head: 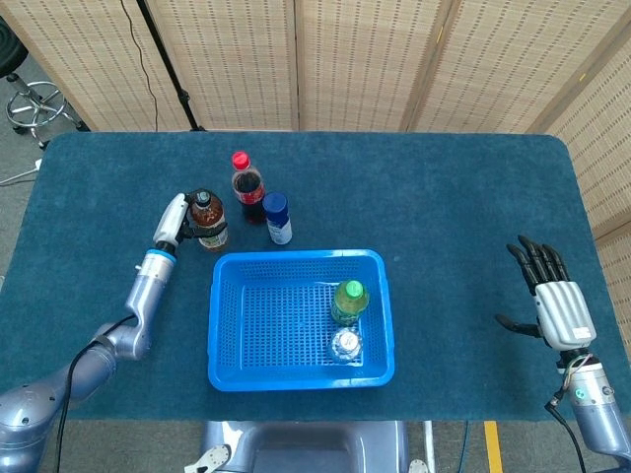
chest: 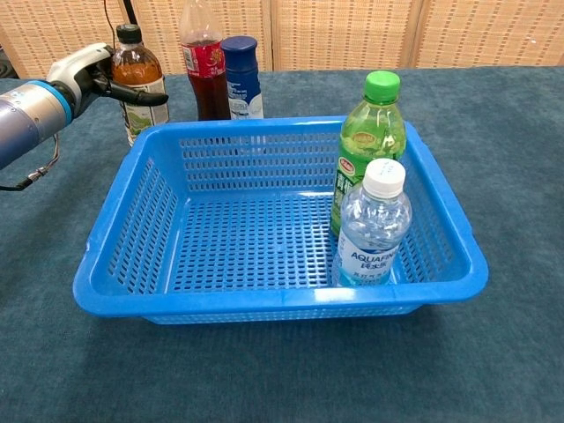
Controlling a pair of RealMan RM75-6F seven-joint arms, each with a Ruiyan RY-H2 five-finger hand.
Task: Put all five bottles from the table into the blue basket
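Chest view shows the left hand wrapped around the brown tea bottle, just off the blue basket's far-left corner. Probably best to lift it straight up so it clears the rim before swinging toward the empty left side.

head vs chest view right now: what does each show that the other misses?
Head view only: the right hand, open with fingers apart, held above the table's right side, plus the whole tabletop and the screens behind it.

Chest view only: the AQUAFINA label on the clear bottle and the basket's mesh walls from the side.

Both: the left hand gripping the brown tea bottle, the red-capped cola bottle, the blue-capped bottle, and the green bottle standing inside the basket.
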